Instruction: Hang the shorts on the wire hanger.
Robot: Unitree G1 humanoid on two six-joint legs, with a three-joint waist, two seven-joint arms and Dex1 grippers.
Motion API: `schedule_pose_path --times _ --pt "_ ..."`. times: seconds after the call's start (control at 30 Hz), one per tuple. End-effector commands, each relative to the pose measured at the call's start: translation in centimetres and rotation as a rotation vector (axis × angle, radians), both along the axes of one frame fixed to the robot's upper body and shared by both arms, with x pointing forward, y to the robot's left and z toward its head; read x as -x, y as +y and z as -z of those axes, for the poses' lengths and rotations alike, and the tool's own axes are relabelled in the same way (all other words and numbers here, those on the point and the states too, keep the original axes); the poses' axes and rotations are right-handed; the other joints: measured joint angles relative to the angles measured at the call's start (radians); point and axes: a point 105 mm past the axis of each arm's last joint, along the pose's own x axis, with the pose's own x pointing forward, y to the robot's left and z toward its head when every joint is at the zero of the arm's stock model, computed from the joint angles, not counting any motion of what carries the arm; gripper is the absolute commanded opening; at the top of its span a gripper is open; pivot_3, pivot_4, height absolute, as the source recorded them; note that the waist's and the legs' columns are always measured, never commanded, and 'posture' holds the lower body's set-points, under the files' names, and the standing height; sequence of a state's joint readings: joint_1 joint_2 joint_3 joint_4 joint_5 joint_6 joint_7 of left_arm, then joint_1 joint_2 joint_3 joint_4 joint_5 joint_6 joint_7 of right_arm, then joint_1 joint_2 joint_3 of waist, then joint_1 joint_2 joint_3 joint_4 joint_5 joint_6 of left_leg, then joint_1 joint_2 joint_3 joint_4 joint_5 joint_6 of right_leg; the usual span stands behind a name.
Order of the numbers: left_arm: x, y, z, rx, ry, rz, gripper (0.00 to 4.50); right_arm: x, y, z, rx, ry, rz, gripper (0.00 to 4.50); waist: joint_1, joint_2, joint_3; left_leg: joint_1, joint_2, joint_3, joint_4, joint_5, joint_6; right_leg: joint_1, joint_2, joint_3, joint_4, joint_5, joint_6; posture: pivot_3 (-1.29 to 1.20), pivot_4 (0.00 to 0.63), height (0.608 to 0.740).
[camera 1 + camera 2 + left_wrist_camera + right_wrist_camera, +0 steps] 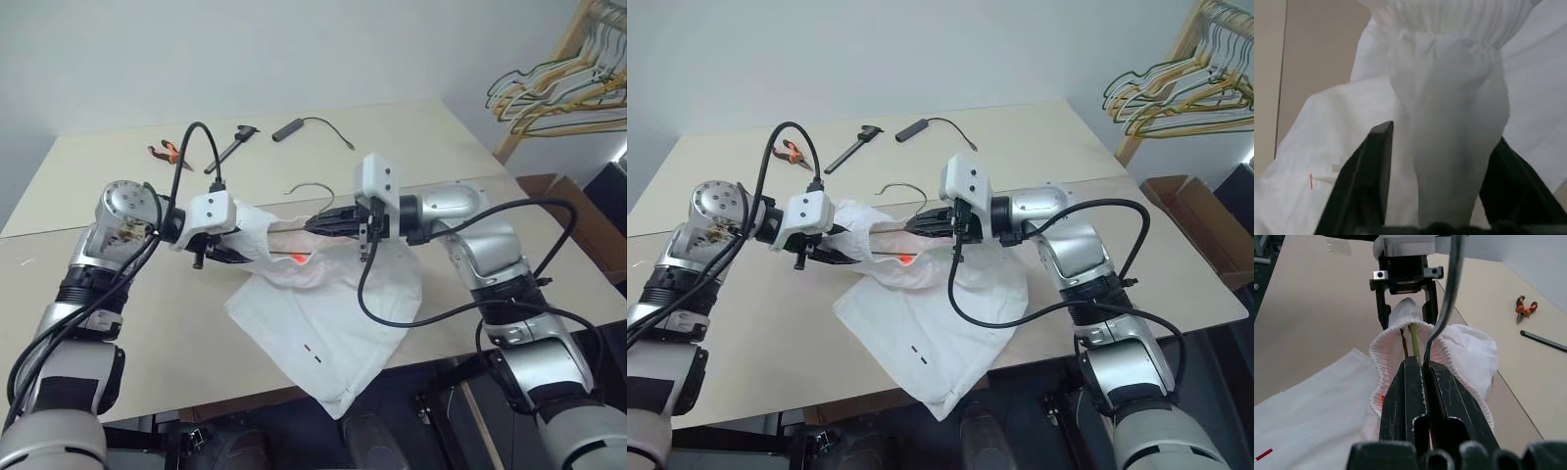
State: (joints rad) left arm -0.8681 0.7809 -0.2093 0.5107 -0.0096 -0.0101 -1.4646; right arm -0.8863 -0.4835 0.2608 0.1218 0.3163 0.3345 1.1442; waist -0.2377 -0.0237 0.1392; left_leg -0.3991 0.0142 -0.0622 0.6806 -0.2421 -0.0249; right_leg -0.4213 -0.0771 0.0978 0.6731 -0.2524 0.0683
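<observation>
Above the bench (118, 323), the right end effector (1422, 364), reaching level toward the left, is clenched on the wire hanger (312, 188) inside the shorts (323, 323), whose bunched waistband sits between the left end effector's (217, 257) parted fingers (1369, 181).

Left gripper (227, 257) mid-left of frame, fingers apart; right gripper (315, 224) at centre, pointing left, clamped.

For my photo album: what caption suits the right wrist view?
Right gripper shut on thin grey wire hanger threaded into white cloth shorts.
</observation>
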Motion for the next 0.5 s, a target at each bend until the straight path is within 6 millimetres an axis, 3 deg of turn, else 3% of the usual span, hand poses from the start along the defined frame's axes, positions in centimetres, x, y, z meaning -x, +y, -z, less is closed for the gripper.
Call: schedule_pose_path --times 0.03,0.13,0.27,0.5 --pt "-0.2 1.4 -3.2 0.033 -0.093 -0.026 3.47 0.0 -0.4 -2.0 -0.026 -0.069 -0.008 0.0 0.0 0.0 0.0 0.0 0.0 0.0 0.0 0.0 0.0 0.0 0.0 0.0 0.0 0.0 0.0 -0.11 0.07 0.74" --pt "0.0 2.4 -3.2 0.024 -0.081 -0.052 4.45 -0.1 -0.7 -2.0 -0.026 -0.06 -0.004 0.0 0.003 0.0 0.0 0.0 0.0 0.0 0.0 0.0 0.0 0.0 0.0 0.0 0.0 0.0 0.0 -0.11 0.071 0.74" --pt "-0.3 4.1 -1.0 0.029 -0.093 -0.121 4.49 -0.1 -1.0 -2.1 -0.039 -0.049 -0.005 0.0 0.004 0.0 0.0 0.001 0.0 0.0 0.0 0.0 0.0 0.001 0.0 0.0 0.0 0.0 0.0 -0.11 0.072 0.74" --pt "-1.1 3.6 1.5 0.017 -0.111 -0.137 4.49 0.1 -1.6 -2.7 -0.042 -0.049 -0.017 0.0 0.01 0.0 0.0 0.0 0.0 -0.001 0.0 0.0 0.0 0.0 0.0 0.0 0.001 0.0 0.0 -0.11 0.07 0.74"
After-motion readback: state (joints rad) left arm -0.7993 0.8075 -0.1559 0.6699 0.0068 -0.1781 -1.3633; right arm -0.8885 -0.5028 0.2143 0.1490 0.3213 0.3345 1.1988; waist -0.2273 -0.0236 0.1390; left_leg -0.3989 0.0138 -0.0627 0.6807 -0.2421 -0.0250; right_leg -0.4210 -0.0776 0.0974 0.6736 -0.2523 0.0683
